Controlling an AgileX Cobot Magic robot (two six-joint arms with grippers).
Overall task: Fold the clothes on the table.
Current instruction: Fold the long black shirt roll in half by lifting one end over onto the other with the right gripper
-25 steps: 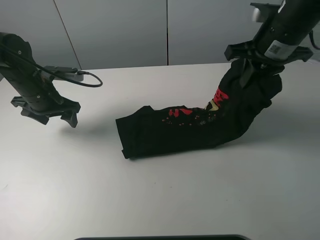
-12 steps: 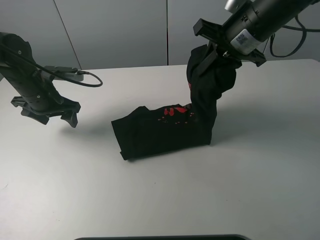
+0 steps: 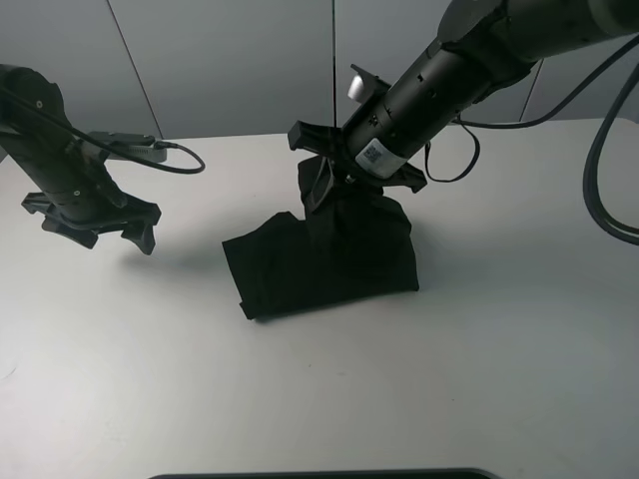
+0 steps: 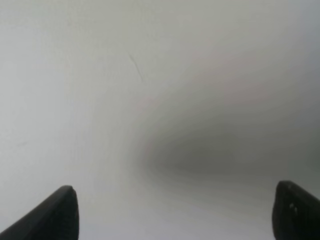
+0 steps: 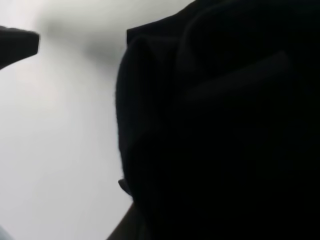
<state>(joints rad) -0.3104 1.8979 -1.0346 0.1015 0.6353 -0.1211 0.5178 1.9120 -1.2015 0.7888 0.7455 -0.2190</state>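
Note:
The black T-shirt [image 3: 319,261] lies folded over on itself in the middle of the white table [image 3: 479,379], with its print hidden. My right gripper [image 3: 354,205] hangs low over the shirt's top layer, where the cloth still bunches up against it. In the right wrist view one fingertip [image 5: 20,44] stands apart from the cloth [image 5: 220,130], with bare table between them. The other finger is hidden, so the jaws stand open. My left gripper [image 3: 95,225] hovers over the table's left side, open and empty, with its fingertips [image 4: 55,215] wide apart over bare table [image 4: 160,100].
A black cable [image 3: 170,155] runs from the left arm across the back left of the table. The right arm's cables [image 3: 599,190] hang at the right. A dark edge [image 3: 319,475] shows at the table's front.
My right gripper has swept left and down, carrying the raised right part of the shirt over the left part; the red print is now covered. The left arm has not moved.

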